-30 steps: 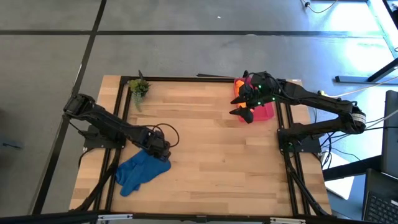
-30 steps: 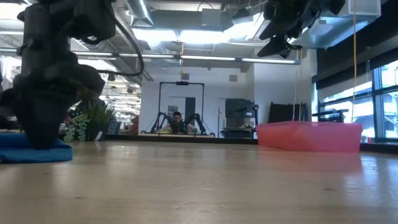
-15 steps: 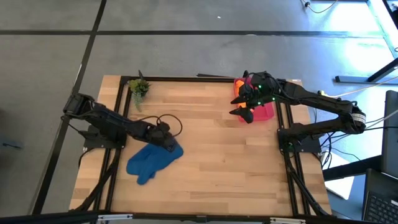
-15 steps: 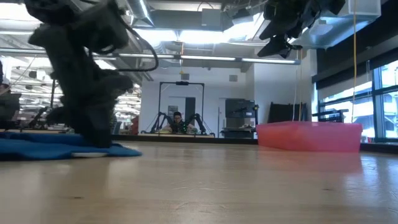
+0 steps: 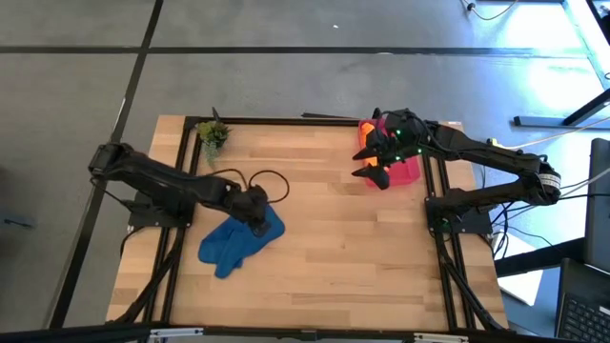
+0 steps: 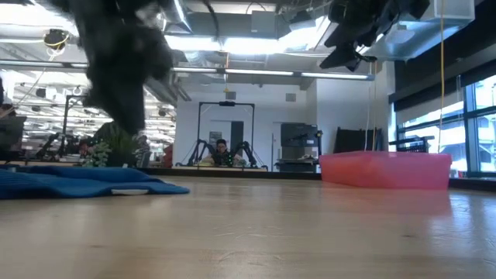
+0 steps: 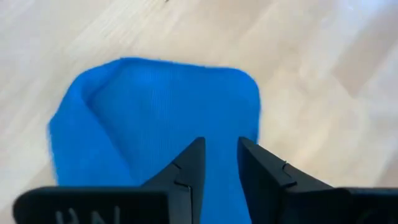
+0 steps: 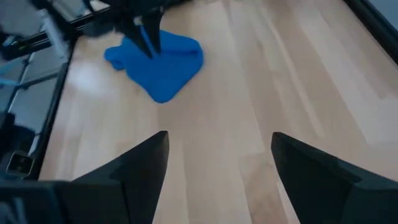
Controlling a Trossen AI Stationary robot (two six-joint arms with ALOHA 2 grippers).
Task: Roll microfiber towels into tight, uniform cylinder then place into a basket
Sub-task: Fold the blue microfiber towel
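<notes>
Left gripper (image 5: 259, 217) over the blue towel (image 5: 238, 243), fingers close together with only a narrow gap.
The towel lies crumpled at lower left of the table (image 5: 334, 238); the right gripper (image 5: 374, 164), fingers spread wide, hangs above the pink basket (image 5: 408, 170) at upper right.

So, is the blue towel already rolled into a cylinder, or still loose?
Still loose. The blue towel lies flat and crumpled on the table, with no roll showing. The left gripper is over it, fingers nearly together.
</notes>
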